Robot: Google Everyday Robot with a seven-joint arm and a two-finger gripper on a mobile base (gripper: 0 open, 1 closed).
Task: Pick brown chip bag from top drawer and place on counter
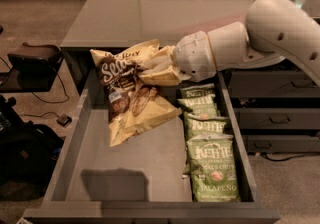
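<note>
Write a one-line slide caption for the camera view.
The gripper holds the brown chip bag above the open top drawer, beside a row of green chip bags, near the counter.

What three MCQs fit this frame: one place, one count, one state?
1. Where is the brown chip bag?
A on the counter
B flat on the drawer floor
C hanging above the drawer

2. How many green chip bags lie in the drawer?
A one
B four
C eight

3. The jaws, over the drawer's back, are:
A shut on the brown chip bag
B open, apart from it
C holding a green bag

Answers: 1 C, its shadow falls apart from it on the drawer floor; 2 B, four overlap along the right wall; 3 A, the bag hangs from their pinch.
</note>
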